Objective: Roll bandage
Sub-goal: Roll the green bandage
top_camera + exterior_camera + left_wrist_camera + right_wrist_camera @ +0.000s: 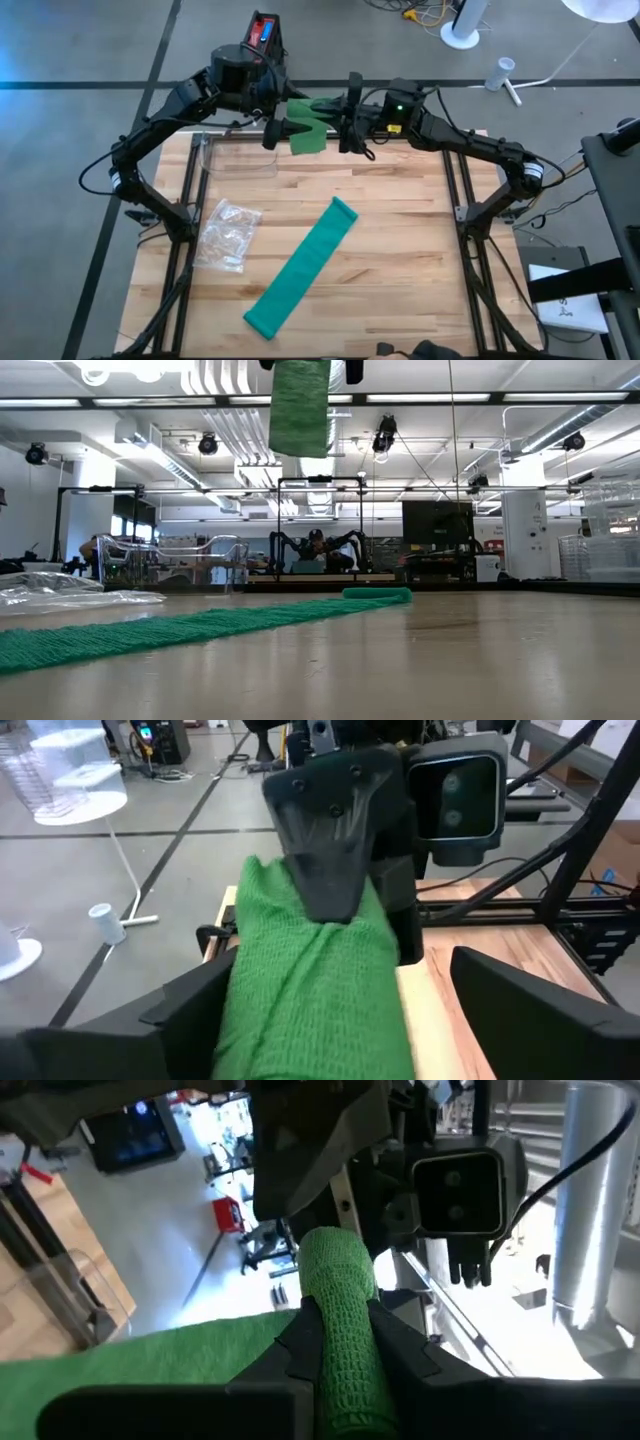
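Observation:
A green bandage (310, 135) is held in the air over the table's far edge, between my two grippers. It hangs high in the low view (300, 405). My right gripper (345, 128) is shut on it. My left gripper (280, 130) is open, its two fingers standing wide on either side of the bandage (300, 1000). A second green bandage strip (303, 265) lies flat and slantwise on the table's middle, also in the low view (200, 625). My right gripper pinches the rolled, narrow part of the bandage (340, 1310) between its two fingers (300, 1342), which lie along it. It comes level from the table's right. The bandage is lifted clear of the table and a flat part (150, 1355) spreads to one side. My left gripper: I cannot tell whether its fingers (170, 1010) touch the bandage.
A crumpled clear plastic bag (228, 235) lies at the table's left. A clear plastic box (238, 158) stands at the far left. Black frame rails (185, 230) run along the table's left and right sides.

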